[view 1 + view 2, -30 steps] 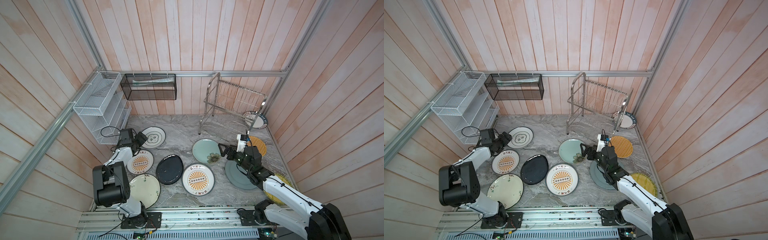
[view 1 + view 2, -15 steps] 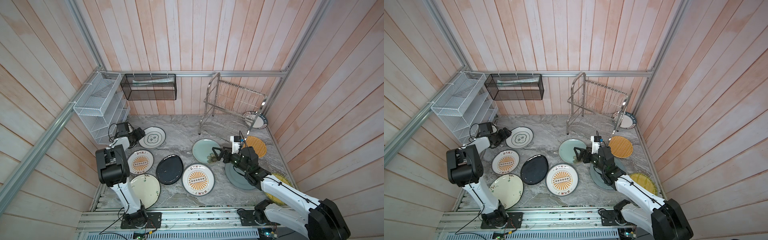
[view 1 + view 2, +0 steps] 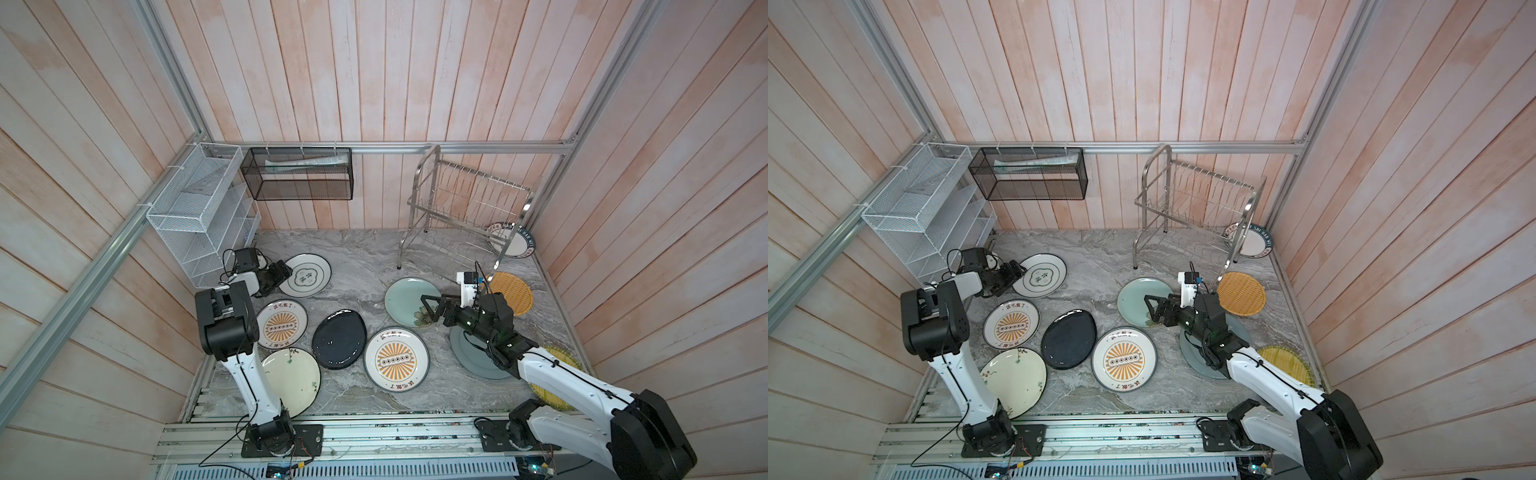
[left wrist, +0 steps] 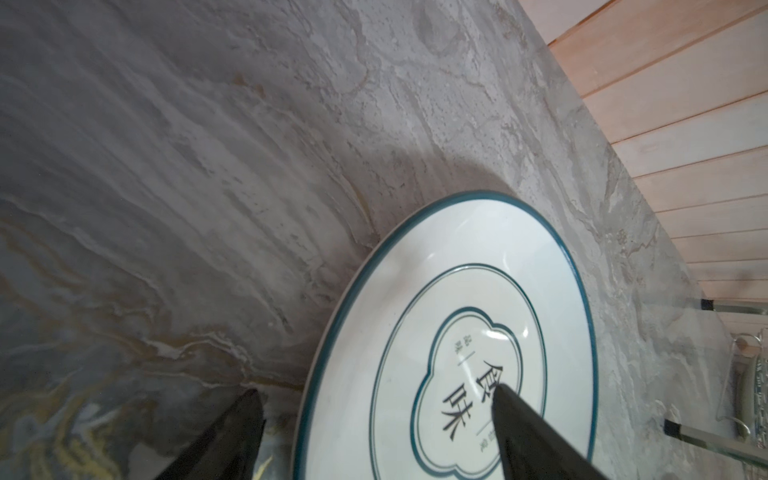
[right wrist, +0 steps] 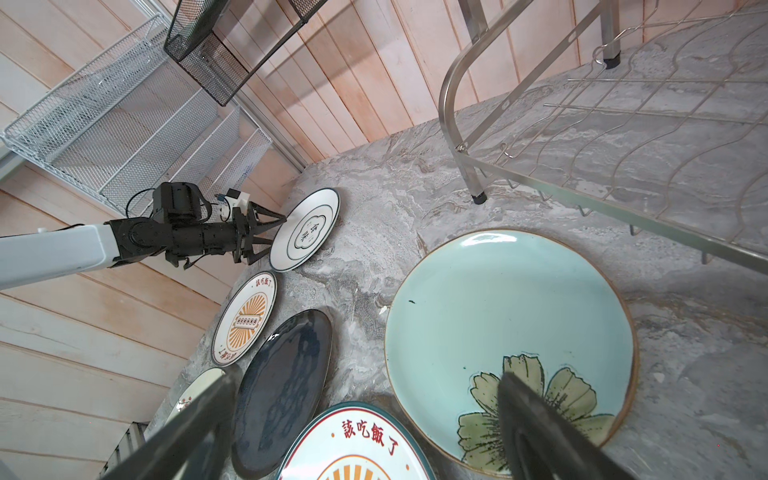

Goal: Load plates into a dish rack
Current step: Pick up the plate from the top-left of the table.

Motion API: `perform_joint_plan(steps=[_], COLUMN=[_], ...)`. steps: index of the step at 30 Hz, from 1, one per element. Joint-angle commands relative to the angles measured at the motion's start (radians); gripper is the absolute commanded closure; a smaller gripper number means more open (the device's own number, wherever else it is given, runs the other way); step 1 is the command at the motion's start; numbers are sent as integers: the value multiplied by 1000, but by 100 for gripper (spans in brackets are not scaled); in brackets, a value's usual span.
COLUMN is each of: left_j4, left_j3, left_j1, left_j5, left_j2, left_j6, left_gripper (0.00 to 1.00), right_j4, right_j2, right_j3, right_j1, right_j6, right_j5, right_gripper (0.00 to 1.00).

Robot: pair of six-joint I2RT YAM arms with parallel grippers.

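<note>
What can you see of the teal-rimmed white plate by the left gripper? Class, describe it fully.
The teal-rimmed white plate is round, glossy and looks ceramic, with a thin teal inner ring and a teal cloud-shaped outline around dark Chinese characters at its centre. It lies flat, face up, on the grey marble-look table, on the robot's left side. The left gripper stands open, its fingers straddling the rim; whether they touch it cannot be told.

plates: mostly flat, scattered | dish rack: upright, rear right
</note>
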Motion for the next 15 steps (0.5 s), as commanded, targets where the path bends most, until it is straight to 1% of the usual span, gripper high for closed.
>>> perform_joint_plan(steps=[1, 4, 7, 11, 15], left_j4=[16, 34, 40, 32, 24], left_j3=[-52, -68, -72, -69, -70], left_j1=[8, 8, 8, 10, 11], left_j5=[55, 91, 121, 133, 143], left_j2=[-18, -21, -10, 6, 14], left_j6=[-39, -77, -101, -112, -115], left_gripper=[16, 18, 23, 26, 30], right_j4=[30, 42, 73, 104, 126], right_j2=[17, 24, 43, 95, 144], right_j3=[-4, -3, 0, 17, 29], right_j1=[7, 7, 7, 7, 18], right_j6=[2, -4, -17, -26, -22], right_j5=[-21, -43, -97, -191, -243], right_gripper=[2, 2, 2, 2, 2])
